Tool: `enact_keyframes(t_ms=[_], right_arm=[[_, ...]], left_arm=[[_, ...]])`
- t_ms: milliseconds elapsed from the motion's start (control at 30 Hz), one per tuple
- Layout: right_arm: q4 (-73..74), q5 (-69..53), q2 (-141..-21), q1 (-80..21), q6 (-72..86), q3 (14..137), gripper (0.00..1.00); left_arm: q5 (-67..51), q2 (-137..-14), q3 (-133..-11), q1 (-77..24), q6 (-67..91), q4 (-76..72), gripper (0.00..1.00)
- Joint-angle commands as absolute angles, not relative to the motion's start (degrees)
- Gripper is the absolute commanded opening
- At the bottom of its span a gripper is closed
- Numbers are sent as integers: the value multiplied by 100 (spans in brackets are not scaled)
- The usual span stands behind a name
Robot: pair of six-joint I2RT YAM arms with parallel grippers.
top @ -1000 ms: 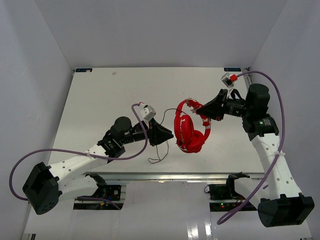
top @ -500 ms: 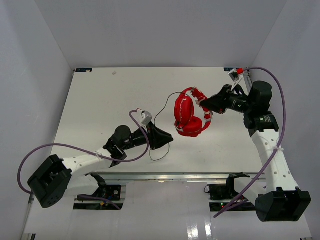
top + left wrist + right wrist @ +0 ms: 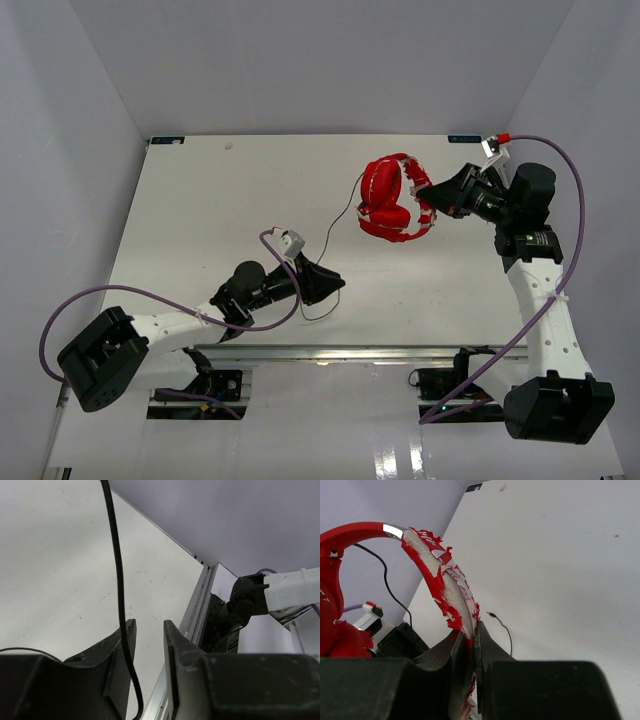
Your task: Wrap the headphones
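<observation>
- Reaching in from the right side of the table [image 3: 200,200], the right arm [image 3: 535,290] stands tall from its base. Its elbow is high and its forearm is turned left toward the far middle.
- Right gripper [image 3: 432,197] points left, with its jaws pinched tight on the headband [image 3: 437,582] of the headphones [image 3: 390,200].
- Right wrist view: both fingers [image 3: 490,652] press on the peeling red-and-white padding, with no gap showing.
- Headphones hang from that grip, lifted clear of the table over its far right part, with the cups on the side away from the gripper.
- Left arm [image 3: 170,322] is bent, with its elbow raised out to the left. Its forearm runs from the near left toward the right along the near edge.
- Left gripper [image 3: 335,285] is held well above the table near the front middle. It points right and is well apart from the headphones.
- Its jaws stand parted by a narrow gap, and the table shows between them in the left wrist view. Nothing is clamped.
- Cable [image 3: 335,222] drops from the headphones in a slack curve down to the left gripper.
- There it crosses the inner edge of one finger [image 3: 117,655]; whether it touches the finger, cannot tell.
- Cable's tail loops on the table just beside the left gripper.
</observation>
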State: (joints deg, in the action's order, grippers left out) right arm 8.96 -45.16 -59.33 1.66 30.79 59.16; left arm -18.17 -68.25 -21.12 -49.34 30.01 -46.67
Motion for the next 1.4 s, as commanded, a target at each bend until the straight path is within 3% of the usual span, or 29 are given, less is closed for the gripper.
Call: enact_keyframes(t_ms=[0, 233, 600, 1033, 1367], right_arm=[[606, -3878, -5775, 237, 3672, 5863, 8], [583, -3182, -5657, 246, 3933, 5754, 8], [651, -1967, -5523, 246, 3622, 5719, 8], [509, -391, -5527, 63, 2851, 5423, 8], [182, 858, -5747, -644, 1437, 4964, 8]], left_arm=[[-1416, -6723, -1926, -5036, 2909, -4667, 35], [-1257, -7363, -2142, -5363, 2904, -4839, 21], [-912, -8351, -3011, -6224, 2577, -4523, 21], [-386, -8603, -3759, -7038, 2303, -3528, 8], [-385, -8584, -5015, -7564, 1734, -1698, 5]])
